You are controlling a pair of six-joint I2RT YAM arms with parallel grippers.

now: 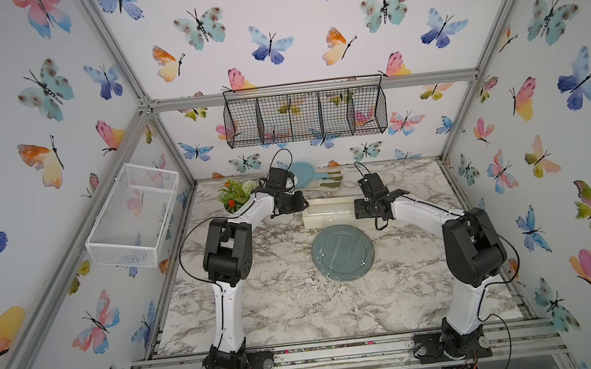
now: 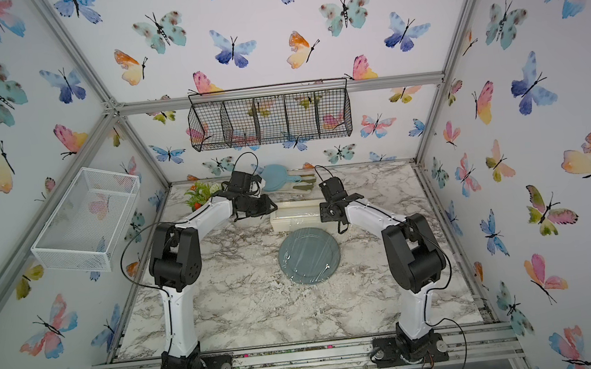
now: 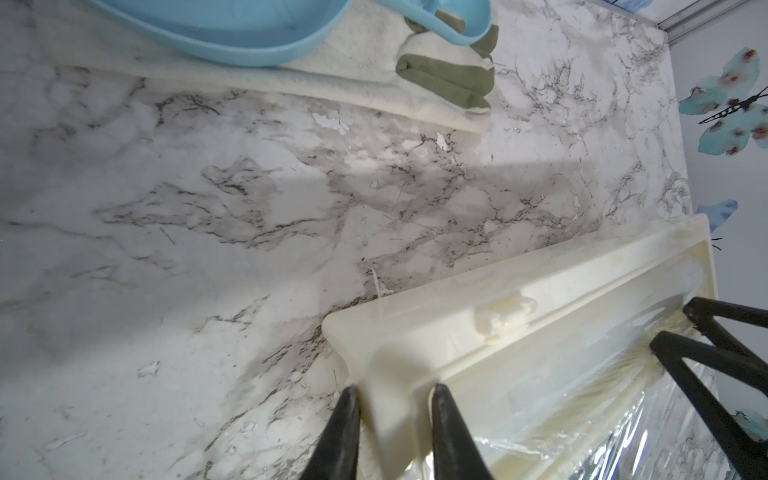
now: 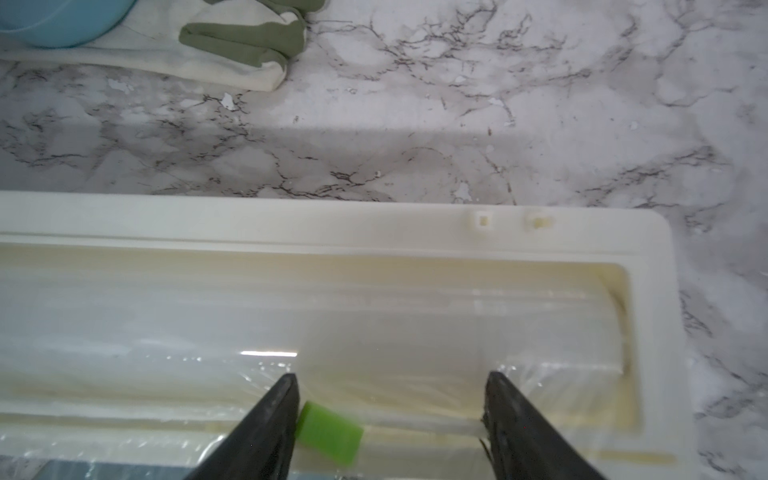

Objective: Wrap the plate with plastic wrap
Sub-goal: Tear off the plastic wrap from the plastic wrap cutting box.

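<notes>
Both top views: bright, even overhead light, only faint soft shadows on the table [image 1: 298, 303] under the arms. Fisheye bend, frame posts [image 1: 117, 54] bow toward the edges. Wrist views softer overall: right gripper [image 4: 391, 376] out of focus, green slider [image 4: 328, 436] smeared, white glint on the plastic wrap [image 4: 269, 354], broad grey shadow band behind the box [image 4: 332, 224].

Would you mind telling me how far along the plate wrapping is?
Done: plastic wrap already lies over the plate. In hand: left gripper straddles the dispenser box end; right gripper, open, sits by the green slider. Left: cutting the wrap, tucking edges.
</notes>
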